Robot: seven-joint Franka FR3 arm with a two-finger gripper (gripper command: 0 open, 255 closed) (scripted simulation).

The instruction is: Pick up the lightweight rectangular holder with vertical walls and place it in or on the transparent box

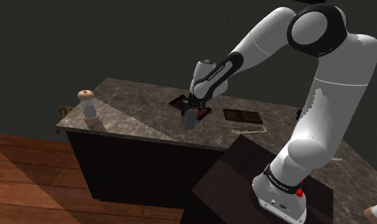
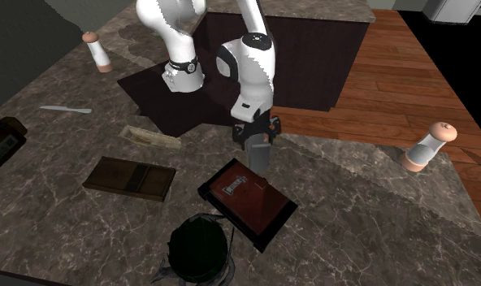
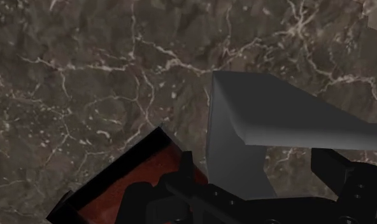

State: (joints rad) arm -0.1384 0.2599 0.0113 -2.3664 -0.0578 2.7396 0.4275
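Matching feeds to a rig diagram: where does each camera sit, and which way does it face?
Shoulder view: beside the stand, looking down over the counter; the arm shows.
Second exterior view: high across the counter, facing the arm and stand.
Wrist view: on the gripper, looking down; fingers clasp the grey holder.
Both exterior views share the gripper, grey holder and red-lined tray.

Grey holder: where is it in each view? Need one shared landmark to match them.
Shoulder view: holder at centre, in the pincer, overlapping the red tray.
Second exterior view: holder just right of centre, under the arm, by the tray's upper corner.
Wrist view: holder between the fingers, beside the tray's corner.
Shared landmark: the red tray on the marble counter.
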